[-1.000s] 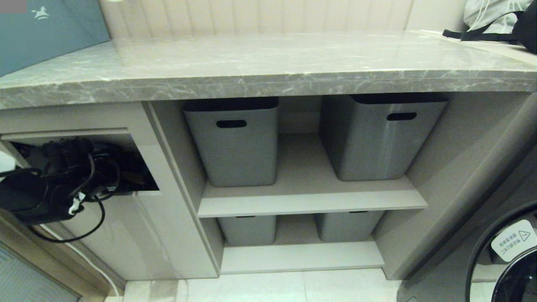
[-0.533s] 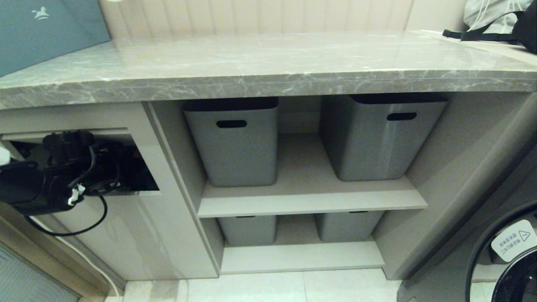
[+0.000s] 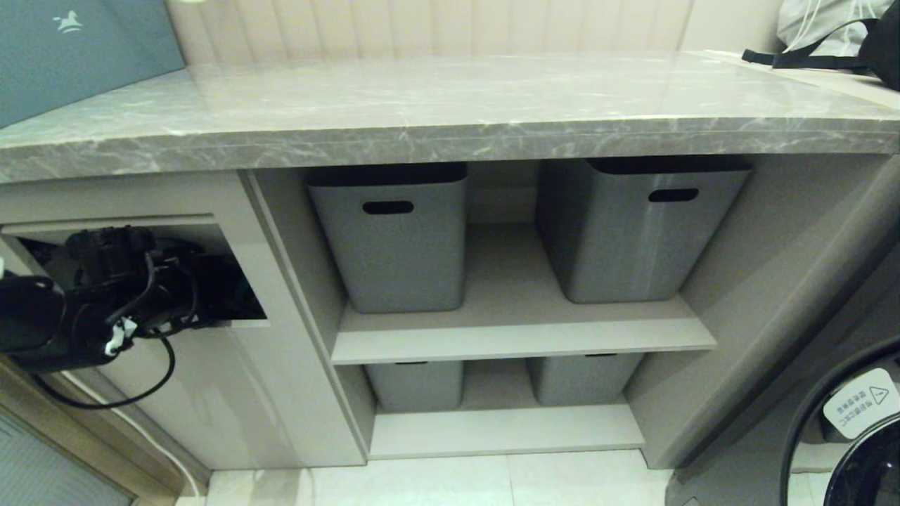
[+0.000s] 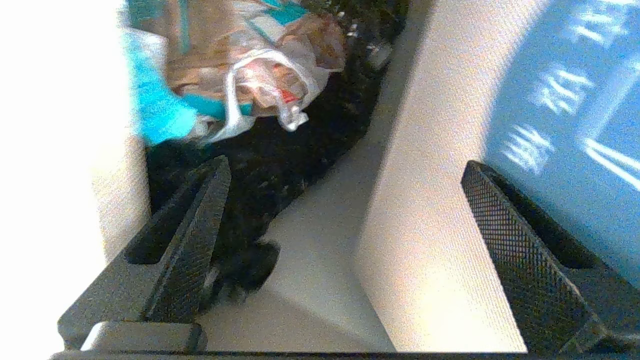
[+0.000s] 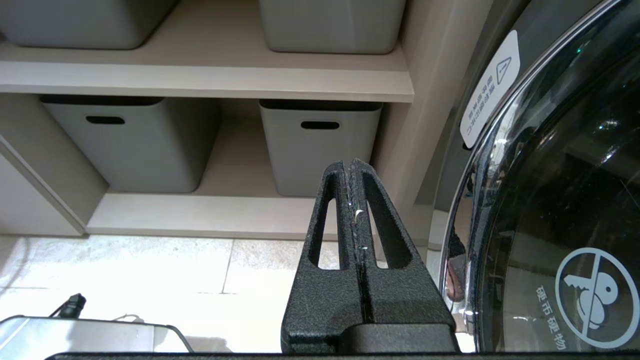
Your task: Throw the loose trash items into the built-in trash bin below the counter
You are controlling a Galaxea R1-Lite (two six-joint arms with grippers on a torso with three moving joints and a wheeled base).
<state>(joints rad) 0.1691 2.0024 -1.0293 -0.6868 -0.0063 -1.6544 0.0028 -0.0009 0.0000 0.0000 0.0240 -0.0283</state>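
Two robot arms appear. At the far left, the left end effector reaches into the dark opening of the built-in trash bin under the grey marble bench. Its fingers are spread wide and empty. Inside the bin, beyond the fingers, lies crumpled trash, brown and teal scraps among plastic wrap. Compared with a second ago, the left arm has moved slightly without rising and its jaws have widened; the view itself has not shifted. The right end effector hangs low beside a washing machine door, fingers pressed together, holding nothing. Four grey tubs sit on the shelves.
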